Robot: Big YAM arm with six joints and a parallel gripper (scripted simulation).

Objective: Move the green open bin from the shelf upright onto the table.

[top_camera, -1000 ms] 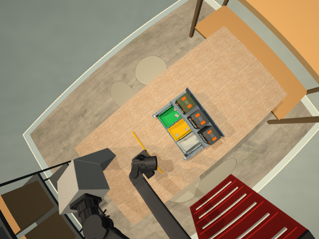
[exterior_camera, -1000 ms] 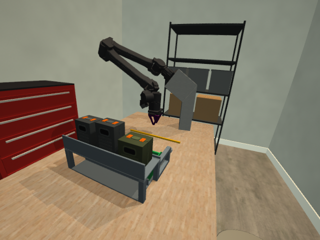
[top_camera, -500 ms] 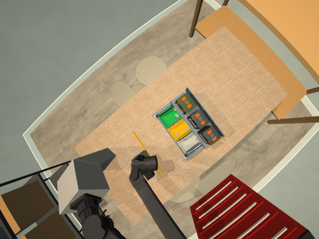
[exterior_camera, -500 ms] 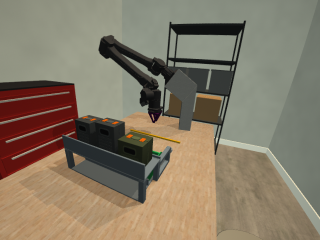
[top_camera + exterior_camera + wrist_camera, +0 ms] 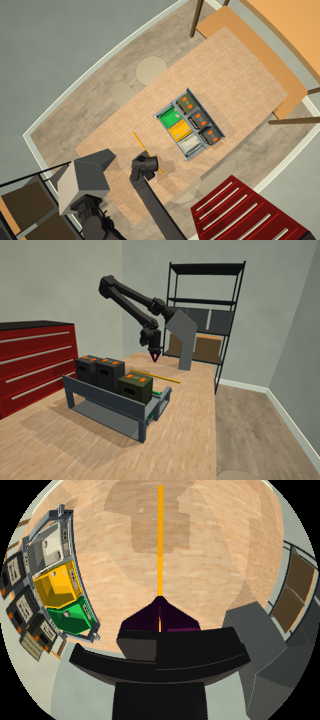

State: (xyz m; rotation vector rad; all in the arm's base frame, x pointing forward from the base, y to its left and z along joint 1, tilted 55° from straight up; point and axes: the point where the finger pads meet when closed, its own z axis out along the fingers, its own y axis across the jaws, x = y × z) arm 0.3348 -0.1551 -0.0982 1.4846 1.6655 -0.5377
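The green open bin (image 5: 169, 117) sits on the lower tier of the grey table shelf (image 5: 189, 124), at its end, with a small pale part inside. It also shows in the wrist view (image 5: 72, 619), and as a green sliver in the exterior view (image 5: 156, 393). My gripper (image 5: 155, 357) (image 5: 160, 599) hangs above the table, well away from the shelf, with its purple fingers pressed together on nothing. A thin yellow rod (image 5: 140, 144) (image 5: 160, 540) lies flat on the table under and ahead of the gripper.
A yellow bin (image 5: 179, 130) and a pale bin (image 5: 190, 144) sit beside the green one. Three dark cases (image 5: 198, 120) stand on the shelf's upper tier. A red tool chest (image 5: 245, 206) and a black rack (image 5: 204, 312) flank the table.
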